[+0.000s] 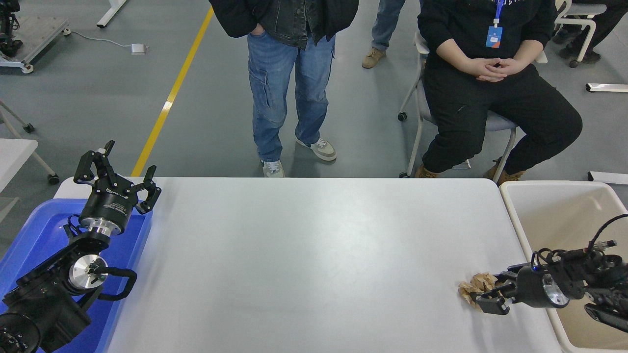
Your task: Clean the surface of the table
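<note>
The white table surface (314,255) fills the lower middle of the head view. Near its right edge lies a crumpled brown paper wad (474,288). My right gripper (493,293) reaches in from the right with its fingers closed around that wad, squeezing it smaller. My left gripper (117,169) is parked at the lower left above a blue tray, open and holding nothing.
A beige bin (539,206) stands off the table's right edge, under my right arm. A blue tray (39,230) sits at the left edge. One person stands and another sits at the far side. A small white table corner (14,147) is at far left.
</note>
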